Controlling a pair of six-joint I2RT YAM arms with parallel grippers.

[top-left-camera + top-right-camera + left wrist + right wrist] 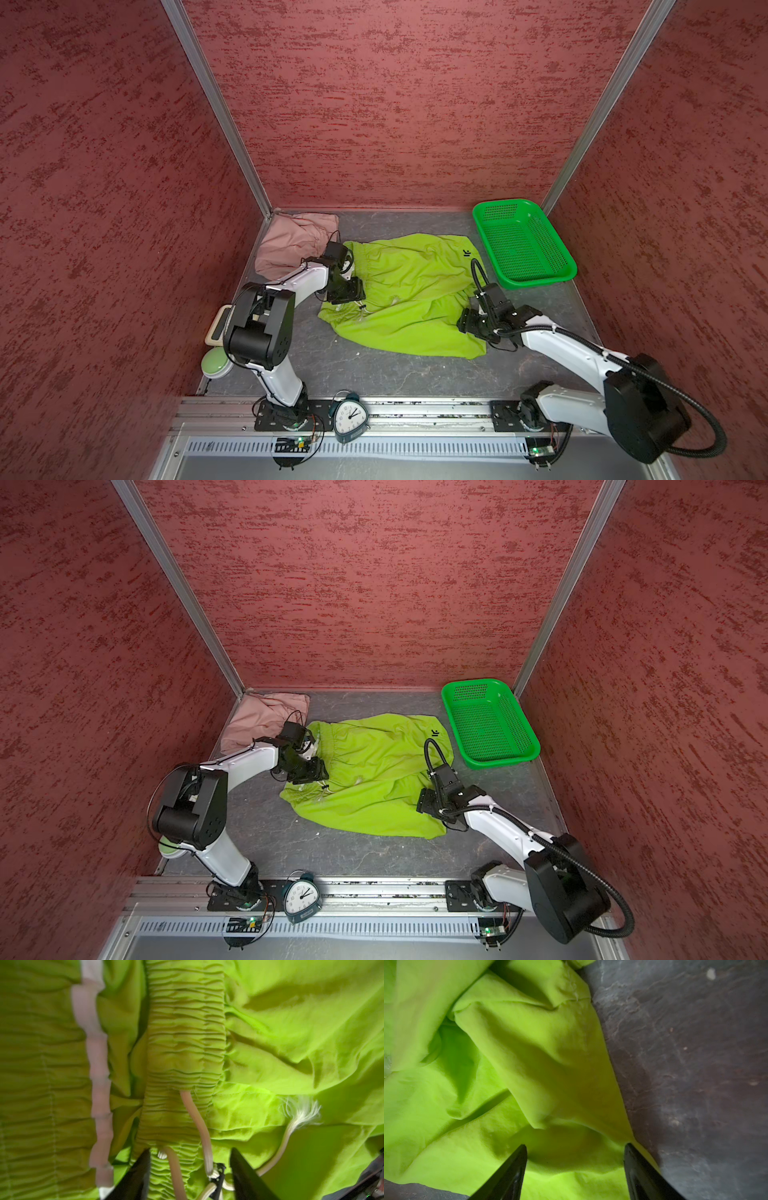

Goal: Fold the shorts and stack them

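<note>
The lime green shorts (407,299) (374,779) lie spread and creased in the middle of the floor, waistband to the left. The dusty pink shorts (291,245) (262,717) lie bunched in the back left corner. My left gripper (345,291) (190,1153) is down on the lime pair's gathered waistband (185,1043). Its jaws stand apart, with waistband cloth and pale drawstrings (199,1122) between them. My right gripper (467,322) (575,1147) is open low over the lime pair's right edge, with only loose cloth under the gap.
A bright green perforated basket (540,278) (498,762) stands at the back right. An alarm clock (349,415) sits on the front rail between the arm bases. A pale green round object (216,361) and a beige one (218,328) lie by the left wall.
</note>
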